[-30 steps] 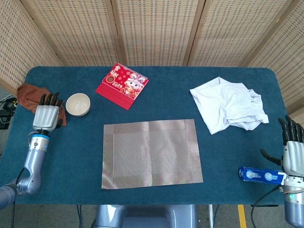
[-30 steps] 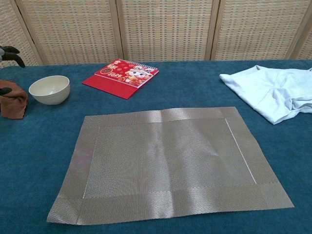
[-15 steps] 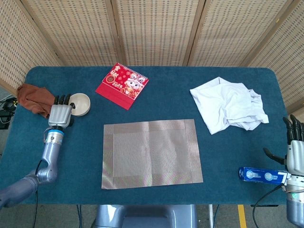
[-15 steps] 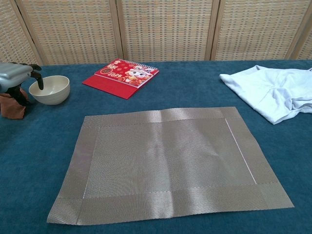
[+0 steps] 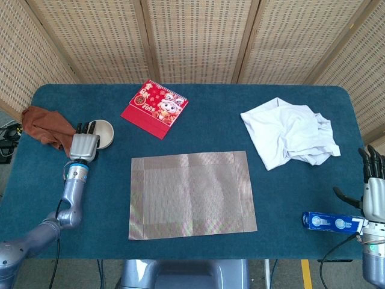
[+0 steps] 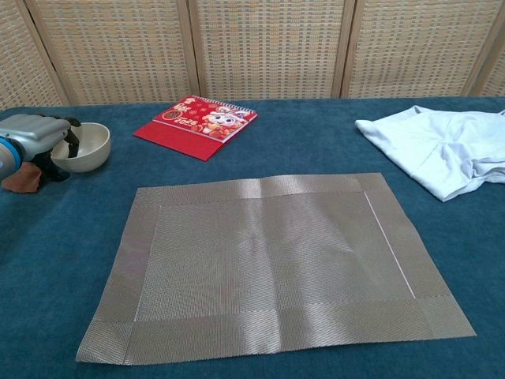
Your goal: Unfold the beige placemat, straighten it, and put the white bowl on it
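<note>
The beige placemat (image 5: 192, 194) (image 6: 268, 260) lies flat and unfolded in the middle of the blue table. At the left stands the white bowl (image 5: 104, 130) (image 6: 85, 148), tipped slightly toward my left hand in the chest view. My left hand (image 5: 83, 145) (image 6: 33, 134) is at the bowl's left side, its dark fingers (image 6: 72, 144) hooked over the rim and gripping it. At the table's right edge my right hand (image 5: 374, 191) hangs with fingers spread and holds nothing; only the head view shows it.
A red calendar (image 5: 154, 108) (image 6: 197, 125) lies behind the placemat. A crumpled white cloth (image 5: 289, 133) (image 6: 442, 150) is at the right, a brown cloth (image 5: 43, 123) (image 6: 20, 181) at the far left. A blue box (image 5: 331, 222) lies beside my right hand.
My left hand has moved right from beside the brown cloth to the bowl and closed its fingers over the rim. The bowl now sits tilted. The right hand has barely moved.
</note>
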